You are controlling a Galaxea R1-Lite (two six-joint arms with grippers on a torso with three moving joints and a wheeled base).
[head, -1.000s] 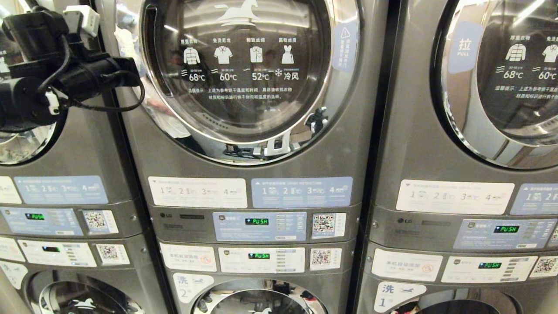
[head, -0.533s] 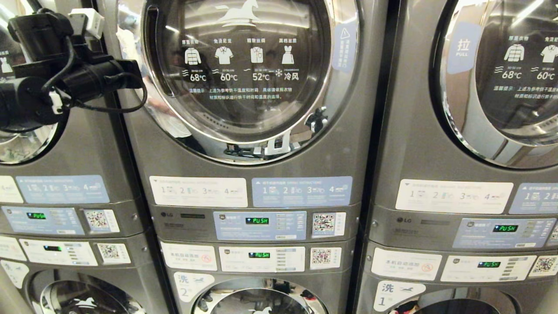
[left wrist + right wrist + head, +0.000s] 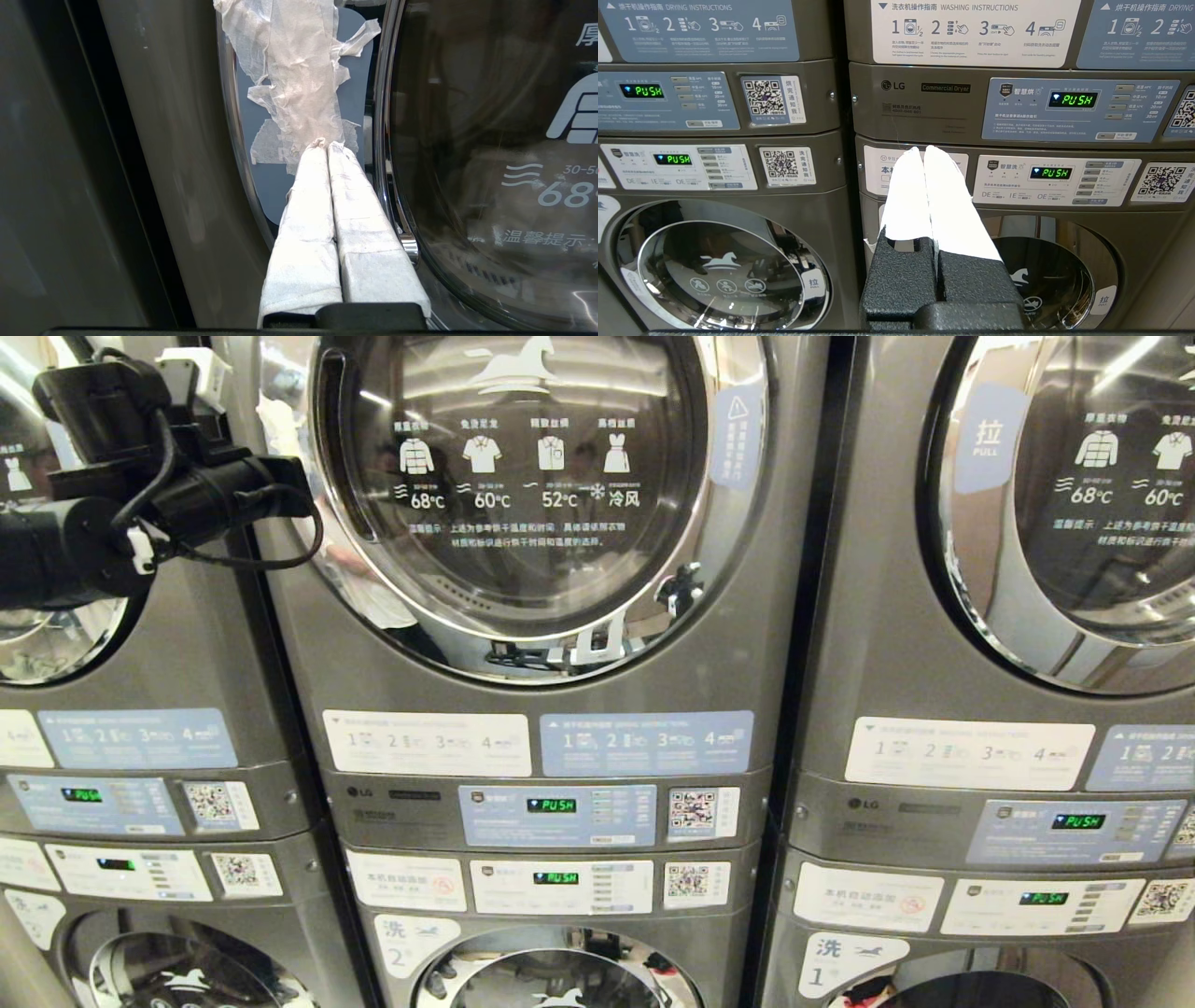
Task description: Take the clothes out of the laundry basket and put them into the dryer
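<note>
Nearest the head camera, the left arm (image 3: 65, 546) reached in from the left edge, raised to the height of the dryer door (image 3: 523, 485). Its left pincer (image 3: 324, 145) had both padded fingers pressed together with nothing between them, their tips set against the torn white tape (image 3: 299, 79) that covered the blue pull label (image 3: 352, 98) on the door's chrome rim (image 3: 380, 140). Judged from that placement, the pincer was held closed to form a narrow wedge for hooking or prying the door edge, since the door stood closed and must open before any loading. Whether the tips actually pressed the tape or stopped just short could not be settled from the wrist view. The right pincer (image 3: 924, 149) was likewise closed and empty, hanging parked low before the control panels (image 3: 1078, 109), well apart from the work. Behind both, the middle dryer sat in a row of stacked machines, its display (image 3: 551, 805) reading PUSH. Neither the laundry basket nor any clothes appeared in any view, so the task's load remained out of sight and unhandled.
</note>
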